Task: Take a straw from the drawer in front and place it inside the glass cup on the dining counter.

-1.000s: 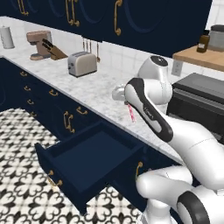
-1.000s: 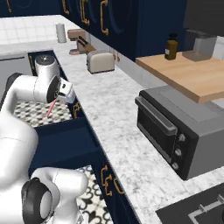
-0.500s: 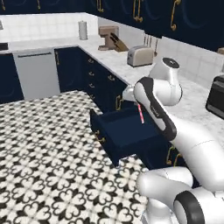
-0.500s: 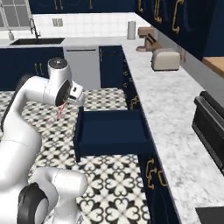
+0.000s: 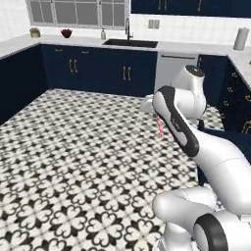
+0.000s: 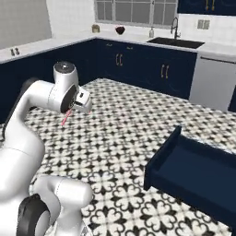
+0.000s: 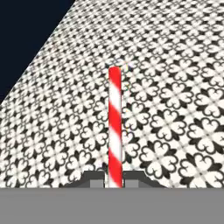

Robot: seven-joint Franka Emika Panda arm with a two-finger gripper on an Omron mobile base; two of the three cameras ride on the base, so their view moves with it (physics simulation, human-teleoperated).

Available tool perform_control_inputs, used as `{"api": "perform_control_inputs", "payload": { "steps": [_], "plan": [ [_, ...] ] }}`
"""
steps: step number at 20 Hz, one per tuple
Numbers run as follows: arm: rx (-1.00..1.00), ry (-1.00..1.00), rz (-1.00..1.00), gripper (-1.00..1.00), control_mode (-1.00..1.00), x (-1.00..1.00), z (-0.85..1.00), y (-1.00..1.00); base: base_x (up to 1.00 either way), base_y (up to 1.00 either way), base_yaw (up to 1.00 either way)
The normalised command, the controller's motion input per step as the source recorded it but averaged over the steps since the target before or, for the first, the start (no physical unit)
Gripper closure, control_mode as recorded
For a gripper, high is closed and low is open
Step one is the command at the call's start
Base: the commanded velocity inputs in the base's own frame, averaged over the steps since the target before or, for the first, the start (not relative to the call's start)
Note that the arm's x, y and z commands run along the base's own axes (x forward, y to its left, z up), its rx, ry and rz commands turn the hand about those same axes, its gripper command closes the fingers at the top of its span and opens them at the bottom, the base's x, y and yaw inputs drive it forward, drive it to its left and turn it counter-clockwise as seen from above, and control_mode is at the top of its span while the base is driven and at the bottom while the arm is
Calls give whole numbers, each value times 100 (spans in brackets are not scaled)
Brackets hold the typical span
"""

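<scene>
While the earlier pictures looked across the marble worktop with its toaster and then along the run of navy cabinets, both base views now face a wide stretch of black-and-white patterned floor (image 5: 73, 147), so the camera has swung round with the base and the things themselves need not have moved. The gripper (image 7: 114, 178) is clamped on the straw (image 7: 115, 127), as it was a second ago: in the hand view the two dark fingertips (image 7: 94, 178) press against the red-and-white striped stick from either side at its lower end, and the rest of it stands straight out from the jaws over the floor tiles. In the left base view the straw (image 5: 160, 125) hangs as a short pink stick below the hand, and in the right base view the straw (image 6: 66, 117) slants downward and to the left from the gripper (image 6: 73, 109). The arm is folded, its elbow raised and its forearm bent back so that the hand is carried close to the robot's body, above the floor. The drawer (image 6: 193, 173) stands pulled out, low on the right of the right base view, with its dark inside showing. Far across the room a sink (image 5: 130, 43) sits in the pale counter (image 5: 59, 41) under a window.
</scene>
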Motion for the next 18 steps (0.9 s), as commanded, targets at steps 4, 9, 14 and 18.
{"api": "perform_control_inputs", "payload": {
  "steps": [4,9,14,18],
  "plan": [
    [0,0,0,100,100,0,0,0,-4,45,98],
    [0,0,0,100,100,0,0,0,15,77,77],
    [0,0,0,100,100,0,0,0,72,100,39],
    [0,0,0,100,100,0,0,0,100,100,12]
  ]
}}
